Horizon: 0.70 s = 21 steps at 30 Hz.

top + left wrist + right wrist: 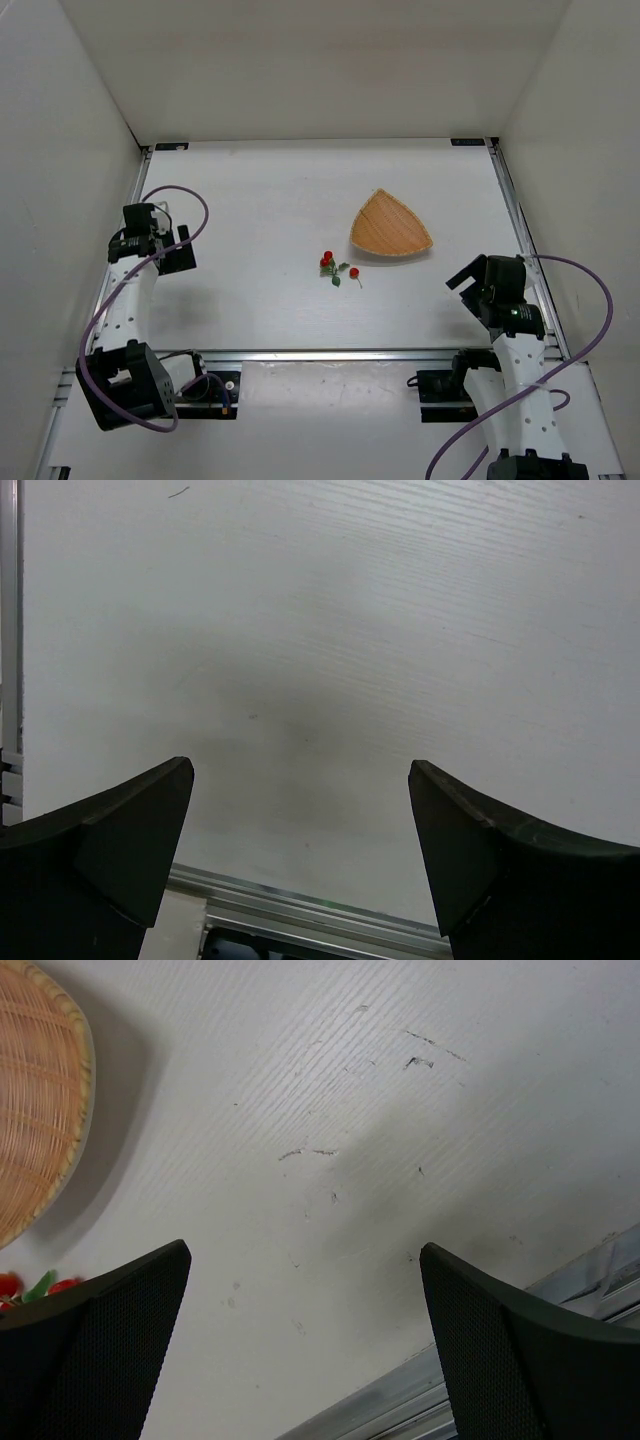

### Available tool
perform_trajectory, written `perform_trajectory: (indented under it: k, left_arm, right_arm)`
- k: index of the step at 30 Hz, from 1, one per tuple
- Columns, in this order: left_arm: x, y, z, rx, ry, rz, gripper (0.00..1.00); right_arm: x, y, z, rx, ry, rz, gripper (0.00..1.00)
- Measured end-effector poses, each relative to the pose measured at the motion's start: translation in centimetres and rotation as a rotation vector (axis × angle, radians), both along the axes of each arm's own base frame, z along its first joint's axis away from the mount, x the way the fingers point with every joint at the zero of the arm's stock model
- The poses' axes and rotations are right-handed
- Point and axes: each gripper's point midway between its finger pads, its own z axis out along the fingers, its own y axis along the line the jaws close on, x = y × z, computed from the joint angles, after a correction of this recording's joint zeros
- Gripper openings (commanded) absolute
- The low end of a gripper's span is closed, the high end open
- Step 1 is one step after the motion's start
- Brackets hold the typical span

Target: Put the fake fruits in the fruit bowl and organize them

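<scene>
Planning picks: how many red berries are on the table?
3. Two red berries sit together outside the fruit bowl; a third berry lies just right of them. Others could be hidden.

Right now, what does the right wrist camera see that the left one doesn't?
Only the right wrist view shows the woven edge of the fruit bowl at upper left, a bit of the fake fruits at its left border, and scuffs on the table. Only the left wrist view shows a metal rail up its left side. Both show white table under an open, empty claw: the left claw, the right claw.
</scene>
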Motion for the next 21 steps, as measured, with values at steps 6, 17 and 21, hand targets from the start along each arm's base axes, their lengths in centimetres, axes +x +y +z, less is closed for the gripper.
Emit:
perform_trajectory:
  k: [6,17,21]
  left_arm:
    - [0.3,-0.9,0.5,-0.035,-0.033,-0.038,1.00]
    - [0.3,-1.4,0.8,-0.047,-0.051,-0.080,1.00]
    - [0.2,-1.5,0.8,-0.047,-0.053,-0.081,1.00]
  right_arm:
    - [0.3,0.7,-0.1,-0.016,0.007,0.075,0.95]
    - [3.2,13.6,-2.3,-0.274,0.211,0.734,0.64]
    - [5.2,18.8,-3.9,-0.378,0.262,0.876,0.56]
